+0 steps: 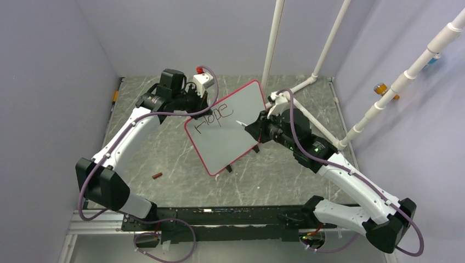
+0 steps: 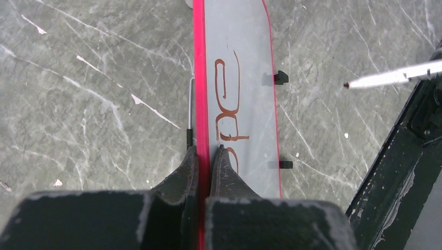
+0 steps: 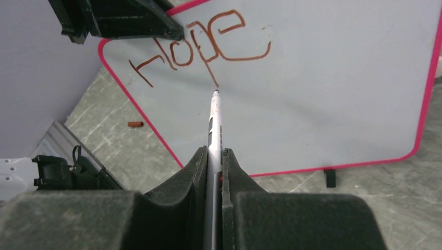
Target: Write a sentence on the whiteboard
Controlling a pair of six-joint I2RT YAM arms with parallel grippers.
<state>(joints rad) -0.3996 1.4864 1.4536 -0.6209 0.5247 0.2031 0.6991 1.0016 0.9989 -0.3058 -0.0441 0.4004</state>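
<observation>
- Whiteboard (image 1: 233, 137): thin, stiff, probably light, with a slick face; best gripped by its red frame (image 2: 198, 78). It is tilted over the table (image 1: 164, 153), long axis left to right, face to the robot's right.
- Sentence (image 3: 200, 49): reads "Hope", upper left.
- Left claw (image 2: 204, 151): pinched shut on the frame.
- Right claw (image 3: 213, 153): shut on a marker (image 3: 215, 120), its tip just off the board.

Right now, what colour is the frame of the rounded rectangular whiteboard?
The whiteboard frame is red-pink; clearest in the right wrist view.

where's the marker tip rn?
Right wrist view, centre: the marker, clamped in the right gripper, points at the whiteboard just below "Hope", its tip off the surface.
</observation>
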